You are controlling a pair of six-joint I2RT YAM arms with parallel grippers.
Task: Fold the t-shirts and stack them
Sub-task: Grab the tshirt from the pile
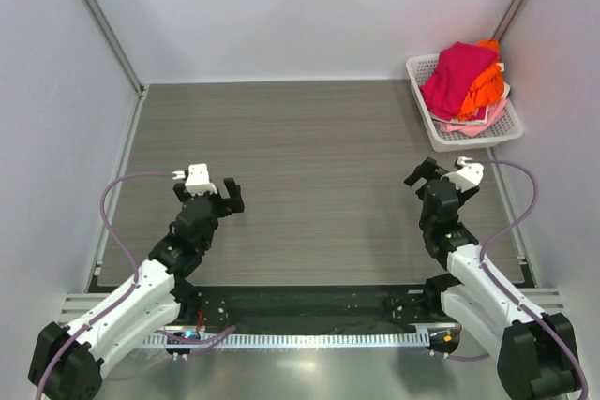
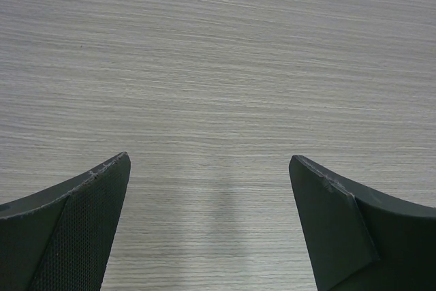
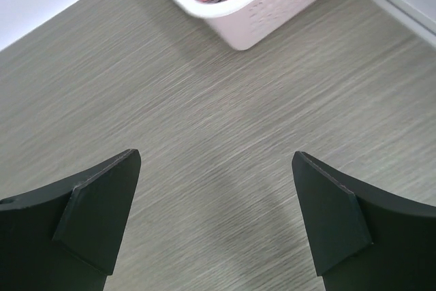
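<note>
Ref pt: white lattice basket [image 1: 441, 138], at the far right corner of the bench [image 1: 309, 138].

T-shirts: all heaped in the basket, crumpled, piled above its rim. Magenta shirt [image 1: 457, 77] on top, twd basket's left side. Orange shirt [image 1: 484, 89] touching it on basket's right side, partly under it. Pink shirt [image 1: 461, 125] lowest, showing at basket's near end.

Right fingers [image 1: 418, 173]: near the basket, just short of its near end, not touching it. Spread wide, nothing btwn them. Right wrist view: both fingers [image 3: 102, 202] far apart w/ bare bench in the gap. Basket corner [image 3: 272, 15] lies ahead at top of view, w/ pink cloth inside.

Left fingers [image 1: 232, 197]: well apart from the basket, across the bench to its left and nearer the arm bases. Also spread wide, gripping nothing. Left wrist view: fingers [image 2: 102, 195] apart, only bench grain btwn and ahead of them. Basket not in that view.
</note>
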